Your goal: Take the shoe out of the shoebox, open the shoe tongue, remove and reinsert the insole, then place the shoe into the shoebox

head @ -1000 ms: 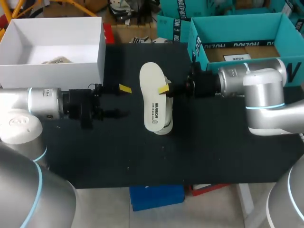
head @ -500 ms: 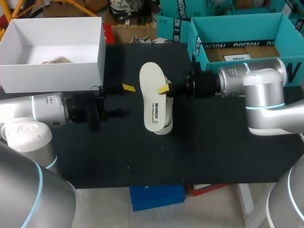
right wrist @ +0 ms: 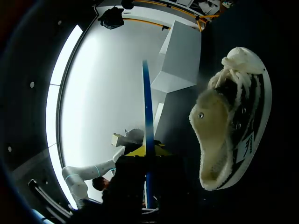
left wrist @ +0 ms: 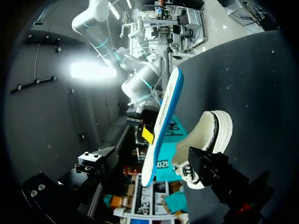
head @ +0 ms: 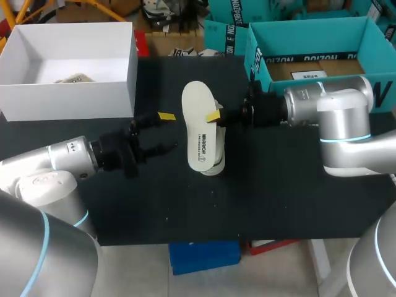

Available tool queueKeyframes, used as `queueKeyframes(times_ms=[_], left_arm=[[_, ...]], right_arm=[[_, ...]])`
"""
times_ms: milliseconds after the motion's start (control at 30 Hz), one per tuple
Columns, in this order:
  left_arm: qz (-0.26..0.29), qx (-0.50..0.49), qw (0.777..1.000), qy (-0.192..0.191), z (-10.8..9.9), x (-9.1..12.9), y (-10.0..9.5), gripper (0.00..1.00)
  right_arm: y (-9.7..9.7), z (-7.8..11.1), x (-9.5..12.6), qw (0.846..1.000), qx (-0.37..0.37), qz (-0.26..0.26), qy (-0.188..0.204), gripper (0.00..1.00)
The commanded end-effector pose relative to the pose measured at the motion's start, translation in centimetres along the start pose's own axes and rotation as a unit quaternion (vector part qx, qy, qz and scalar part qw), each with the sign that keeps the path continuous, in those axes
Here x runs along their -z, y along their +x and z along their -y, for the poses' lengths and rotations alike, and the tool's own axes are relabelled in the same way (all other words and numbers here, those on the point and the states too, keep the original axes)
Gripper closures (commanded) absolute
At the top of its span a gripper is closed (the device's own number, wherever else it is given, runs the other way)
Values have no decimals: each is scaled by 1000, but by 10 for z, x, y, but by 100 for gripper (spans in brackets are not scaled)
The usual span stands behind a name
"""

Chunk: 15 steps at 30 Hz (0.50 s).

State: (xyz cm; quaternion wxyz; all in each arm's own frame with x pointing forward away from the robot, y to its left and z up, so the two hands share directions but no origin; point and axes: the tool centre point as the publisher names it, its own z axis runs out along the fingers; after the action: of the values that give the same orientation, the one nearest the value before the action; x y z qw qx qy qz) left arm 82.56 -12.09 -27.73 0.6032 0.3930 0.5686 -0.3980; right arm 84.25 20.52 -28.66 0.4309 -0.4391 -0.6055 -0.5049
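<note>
The black worktop (head: 260, 198) carries two open boxes. A white box (head: 68, 102) sits at ten o'clock and is likely the shoebox, with only a scrap of paper showing inside. A teal box (head: 257, 59) sits at two o'clock. The shoe (head: 213, 166) is out of either box and lies at the centre of the worktop, mostly hidden from above by the insole (head: 199, 124). From the right wrist its mouth gapes wide and looks empty, so the tongue seems to be open and the insole is plainly out. The insole hangs above the shoe, clear of it, long axis running twelve to six. The right pincer (head: 215, 117) is closed on the insole's edge from three o'clock. The right wrist view shows the insole edge-on between its fingers. The left pincer (head: 167, 131) hovers at nine o'clock of the insole, just beside it without touching, spread wide and holding nothing. By my reading, taking out the shoe, opening the tongue and pulling the insole are done. What is left is sliding the insole back into the shoe and returning the shoe to the box.
</note>
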Motion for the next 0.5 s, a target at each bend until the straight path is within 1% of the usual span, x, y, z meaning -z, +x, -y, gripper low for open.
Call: queueKeyframes(times_ms=[33, 267, 500], left_arm=[[2, -8, 1000, -19, -3, -9, 0, 0], [3, -24, 999, -36, -15, -11, 1, 0], [7, -22, 999, -40, -24, -21, 3, 0]], right_arm=[[0, 0, -1, 1000, -1, 1, 0, 100], [0, 0, -1, 1000, -1, 1, 0, 100], [0, 0, -1, 1000, -1, 1, 0, 100]])
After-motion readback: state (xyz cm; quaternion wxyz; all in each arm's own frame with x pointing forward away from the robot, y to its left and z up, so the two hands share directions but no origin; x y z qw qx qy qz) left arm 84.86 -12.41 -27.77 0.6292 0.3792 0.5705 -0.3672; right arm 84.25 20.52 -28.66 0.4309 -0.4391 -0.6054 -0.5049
